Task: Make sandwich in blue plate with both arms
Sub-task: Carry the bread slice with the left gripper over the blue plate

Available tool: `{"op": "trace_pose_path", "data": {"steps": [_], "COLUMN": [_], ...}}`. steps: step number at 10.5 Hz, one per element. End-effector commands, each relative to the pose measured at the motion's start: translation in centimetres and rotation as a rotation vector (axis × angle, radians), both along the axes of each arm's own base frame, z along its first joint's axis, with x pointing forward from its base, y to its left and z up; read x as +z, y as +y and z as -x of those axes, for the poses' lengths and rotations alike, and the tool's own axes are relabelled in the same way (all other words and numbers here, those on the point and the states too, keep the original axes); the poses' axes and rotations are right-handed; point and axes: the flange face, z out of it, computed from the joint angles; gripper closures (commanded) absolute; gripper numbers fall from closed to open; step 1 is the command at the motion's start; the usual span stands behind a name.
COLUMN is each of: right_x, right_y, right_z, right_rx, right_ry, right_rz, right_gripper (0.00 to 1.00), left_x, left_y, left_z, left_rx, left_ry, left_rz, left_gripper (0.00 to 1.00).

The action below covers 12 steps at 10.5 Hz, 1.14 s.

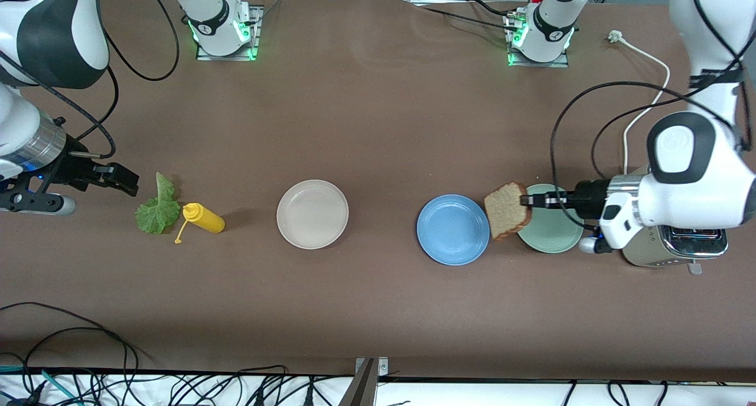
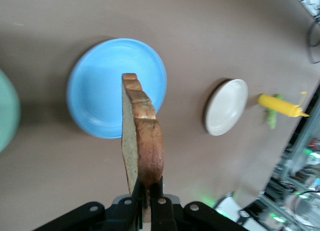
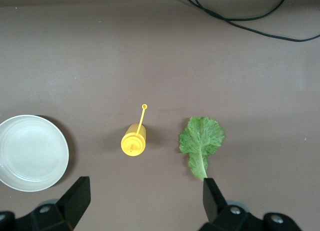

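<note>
Fingers of left gripper (image 1: 524,201) clamped on bread slice (image 1: 507,210) crust edge, slice hanging over gap between blue plate (image 1: 453,229) and mint-green plate (image 1: 555,231). Bread light, soft, crumbly: gentle edge pinch suits. Right gripper (image 1: 121,179) fingers apart, waiting above lettuce leaf (image 1: 157,208); leaf limp, tears easily.

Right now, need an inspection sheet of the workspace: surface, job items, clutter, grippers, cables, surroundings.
Surface: brown table, no spills seen.
Job's things: blue plate bare; bread slice held in the air, over the gap between the blue plate and the mint-green plate; lettuce leaf flat at the right arm's end.
Clutter: yellow squeeze bottle standing beside the lettuce leaf; off-white plate; toaster.
Grippers: left gripper shut on the bread slice; right gripper open, hovering by the lettuce leaf.
Cables: white power cord and black cables at the left arm's end.
Surroundings: cable tangle off the table's near edge.
</note>
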Motion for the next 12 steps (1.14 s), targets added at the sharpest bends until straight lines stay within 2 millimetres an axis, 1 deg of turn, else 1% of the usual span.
{"op": "trace_pose_path", "data": {"steps": [1,2,3,4,6,7,10,11,12], "right_x": [0.3,0.3,0.3,0.3,0.3,0.2,0.2,0.1,0.1], "right_y": [-0.2,-0.2,-0.1,-0.2,-0.2,-0.2,-0.2,-0.2,-0.2], "right_z": [0.0,0.0,0.0,0.0,0.0,0.0,0.0,0.0,0.0], "right_rx": [0.011,0.011,0.012,0.011,0.011,0.011,0.011,0.011,0.011], "right_ry": [-0.005,-0.005,-0.005,-0.005,-0.003,-0.003,-0.003,-0.002,0.000], "right_rz": [0.011,0.011,0.011,0.011,0.011,0.011,0.011,0.011,0.011], "right_gripper": [0.00,0.00,0.00,0.00,0.00,0.00,0.00,0.00,0.00], "left_x": [-3.1,-4.4,-5.8,-7.1,-11.1,-11.9,-12.3,-12.9,-13.4], "left_y": [-3.1,-3.8,-4.9,-5.2,-5.3,-5.1,-5.3,-5.3,-6.2], "left_z": [-1.2,-1.6,-1.8,-1.8,-1.6,-1.7,-1.5,-1.4,-1.1], "left_rx": [0.101,0.155,0.163,0.128,0.012,0.006,-0.001,-0.005,-0.030], "left_ry": [0.029,0.056,0.056,0.023,-0.078,-0.100,-0.103,-0.095,-0.096], "left_rz": [0.160,0.247,0.296,0.313,0.349,0.348,0.340,0.336,0.337], "left_gripper": [1.00,1.00,1.00,1.00,1.00,1.00,1.00,1.00,1.00]}}
